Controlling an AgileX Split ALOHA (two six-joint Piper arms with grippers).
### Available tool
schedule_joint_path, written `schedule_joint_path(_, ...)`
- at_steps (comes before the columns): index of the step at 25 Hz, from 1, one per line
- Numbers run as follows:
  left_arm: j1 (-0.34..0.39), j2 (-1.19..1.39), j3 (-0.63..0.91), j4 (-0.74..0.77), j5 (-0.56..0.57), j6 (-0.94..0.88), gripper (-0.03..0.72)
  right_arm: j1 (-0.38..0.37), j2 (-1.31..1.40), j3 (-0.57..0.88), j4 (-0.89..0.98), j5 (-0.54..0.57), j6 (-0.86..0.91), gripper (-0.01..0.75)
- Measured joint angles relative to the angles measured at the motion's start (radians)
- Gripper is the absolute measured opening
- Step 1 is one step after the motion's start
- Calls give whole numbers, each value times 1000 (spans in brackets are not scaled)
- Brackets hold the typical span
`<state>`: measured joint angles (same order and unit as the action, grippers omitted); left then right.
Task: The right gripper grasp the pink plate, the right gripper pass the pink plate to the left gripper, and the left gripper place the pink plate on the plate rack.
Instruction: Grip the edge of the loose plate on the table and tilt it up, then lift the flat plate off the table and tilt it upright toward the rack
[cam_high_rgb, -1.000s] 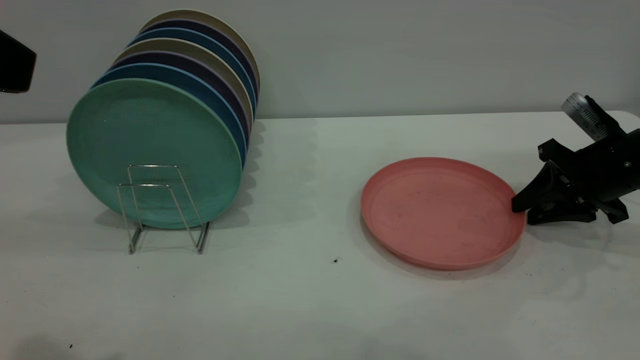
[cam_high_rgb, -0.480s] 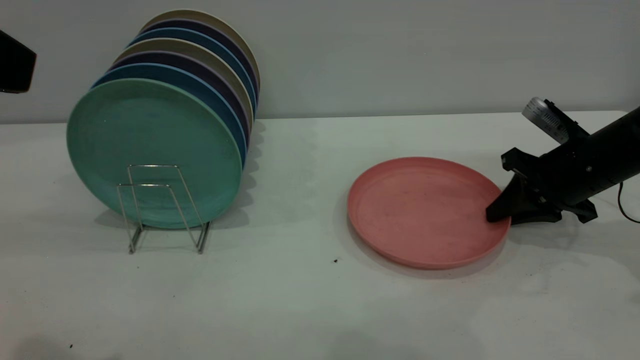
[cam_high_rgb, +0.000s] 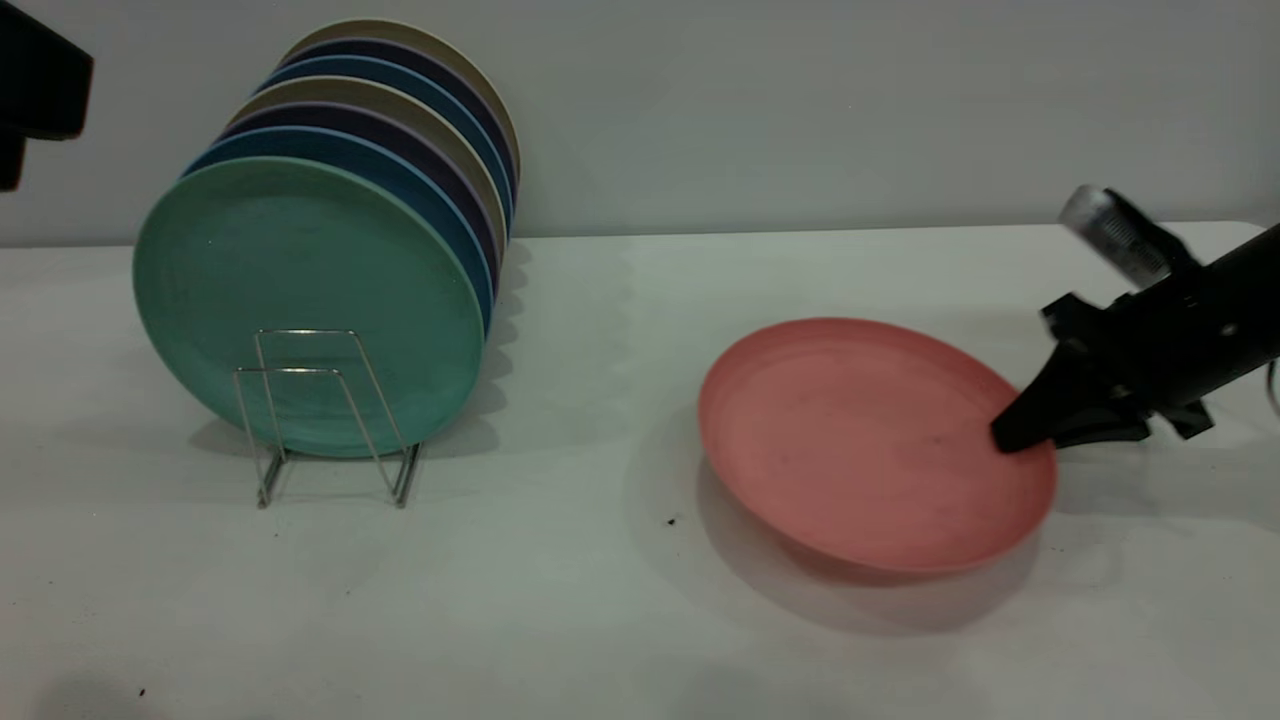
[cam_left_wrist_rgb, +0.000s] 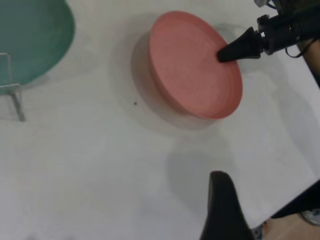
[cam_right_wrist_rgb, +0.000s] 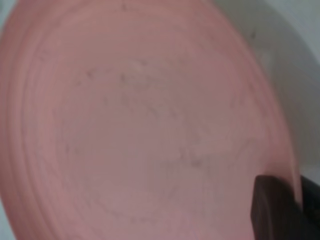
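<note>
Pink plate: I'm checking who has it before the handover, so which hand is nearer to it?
Right. The right hand is clamped on the pink plate at its right rim, lifting it off the table. The left hand sits far off, beyond the plate rack.

You will find no text, label, brand, number or sign that can be read on anything here, and the fine ribbing on the silver cylinder (cam_high_rgb: 1118, 232) at the far right is too blurred to show any marking.
</note>
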<state>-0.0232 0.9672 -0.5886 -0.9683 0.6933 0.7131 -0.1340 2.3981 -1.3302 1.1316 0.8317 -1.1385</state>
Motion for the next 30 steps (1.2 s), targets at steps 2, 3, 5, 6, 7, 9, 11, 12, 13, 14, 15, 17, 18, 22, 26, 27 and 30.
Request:
schedule_joint_path(2,0,23,0,-7,12,0,499,-17,-18,0,-29,33,-6,13)
schedule_joint_path(3,0,40,0,-14,17,0,499,-21,-29,0,-38,48,-9,13)
schedule_joint_path(5,0,94,0,-31,21,2,499,-23,-49,1,-44,67,-16,13)
schedule_joint_path(6,0,118,0,-43,20,9,499,-19,-59,1,-41,74,-16,13)
schedule_joint_path(7,0,146,0,-56,20,22,499,-14,-67,1,-36,78,-17,13)
schedule_joint_path(9,0,199,0,-92,15,54,499,8,-85,1,-17,86,-17,13)
schedule_joint_path(11,0,242,0,-146,11,96,499,33,-102,1,-2,89,-17,13)
schedule_joint_path(12,0,264,0,-173,7,114,499,49,-111,1,3,91,-17,13)
schedule_joint_path(13,0,282,0,-205,5,137,499,62,-118,1,3,92,-17,13)
schedule_joint_path(14,0,303,0,-237,2,161,499,79,-126,1,6,96,-16,13)
schedule_joint_path(15,0,324,0,-264,0,180,499,95,-132,1,6,99,-15,13)
schedule_joint_path(17,0,362,0,-301,-2,218,499,124,-144,1,7,110,-13,13)
schedule_joint_path(18,0,382,0,-314,-4,231,499,134,-148,1,8,119,-12,13)
schedule_joint_path(22,0,451,0,-338,-8,252,499,167,-166,1,22,140,-1,13)
schedule_joint_path(26,0,497,0,-348,-18,257,499,200,-177,2,29,148,15,13)
schedule_joint_path(27,0,506,0,-354,-21,262,499,212,-178,2,29,149,17,13)
schedule_joint_path(30,0,516,0,-382,-39,287,499,247,-179,2,29,151,22,13)
